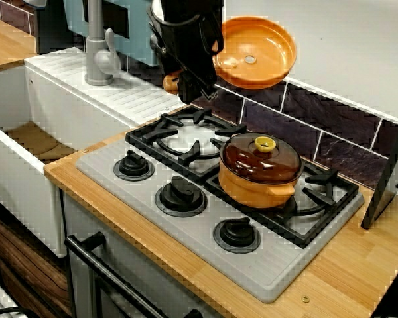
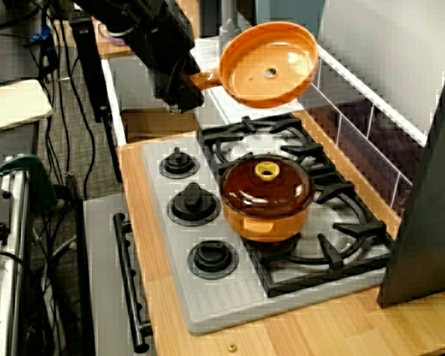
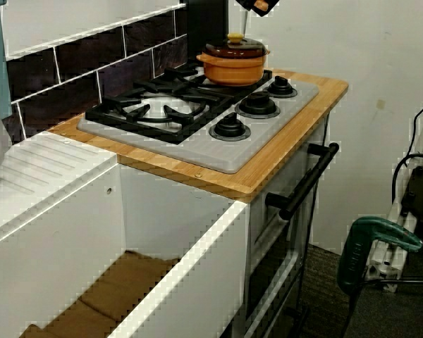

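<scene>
My gripper [image 1: 189, 85] is shut on the handle of an orange frying pan [image 1: 255, 53] and holds it in the air, above the back left burner [image 1: 186, 136] of the stove. The pan is tilted, with its inside facing the room. In the view from the stove's right end, the gripper [image 2: 184, 87] is left of the pan [image 2: 268, 63]. An orange pot [image 1: 259, 171] with a brown lid and yellow knob stands on the right burner, below the pan and to its right. The view from the sink end shows the pot [image 3: 233, 62] and only the gripper's tip [image 3: 257, 5].
Three black knobs [image 1: 181, 193] line the front of the grey stove top. A white sink [image 1: 33, 142] with a grey faucet [image 1: 99, 56] is to the left. A dark tiled wall runs behind, and a black panel [image 1: 388, 179] leans at the right. The oven handle [image 3: 307, 179] sticks out below.
</scene>
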Controlling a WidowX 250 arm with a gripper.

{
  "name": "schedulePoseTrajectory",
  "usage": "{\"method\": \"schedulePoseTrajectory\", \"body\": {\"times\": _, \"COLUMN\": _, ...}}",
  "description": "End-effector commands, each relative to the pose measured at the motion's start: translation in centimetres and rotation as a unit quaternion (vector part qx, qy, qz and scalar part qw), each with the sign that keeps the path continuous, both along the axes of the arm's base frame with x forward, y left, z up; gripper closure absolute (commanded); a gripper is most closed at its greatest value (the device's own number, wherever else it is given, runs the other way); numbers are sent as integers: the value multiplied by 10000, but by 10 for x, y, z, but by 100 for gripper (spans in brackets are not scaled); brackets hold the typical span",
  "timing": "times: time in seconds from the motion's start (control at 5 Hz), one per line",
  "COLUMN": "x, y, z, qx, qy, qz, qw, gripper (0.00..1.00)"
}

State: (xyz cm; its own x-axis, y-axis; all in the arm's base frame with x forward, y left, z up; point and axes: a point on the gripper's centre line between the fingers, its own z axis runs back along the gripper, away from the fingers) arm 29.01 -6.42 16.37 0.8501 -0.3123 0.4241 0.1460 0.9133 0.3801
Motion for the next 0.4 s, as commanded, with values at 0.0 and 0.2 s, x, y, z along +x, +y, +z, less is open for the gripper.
{"method": "schedulePoseTrajectory", "body": {"times": 0.0, "x": 1, "y": 8, "z": 6, "qx": -208, "qy": -11, "qz": 39, "qw": 9998, "gripper": 100}}
{"method": "schedulePoseTrajectory", "body": {"times": 0.2, "x": 3, "y": 23, "z": -4, "qx": -503, "qy": 334, "qz": 260, "qw": 9978, "gripper": 100}}
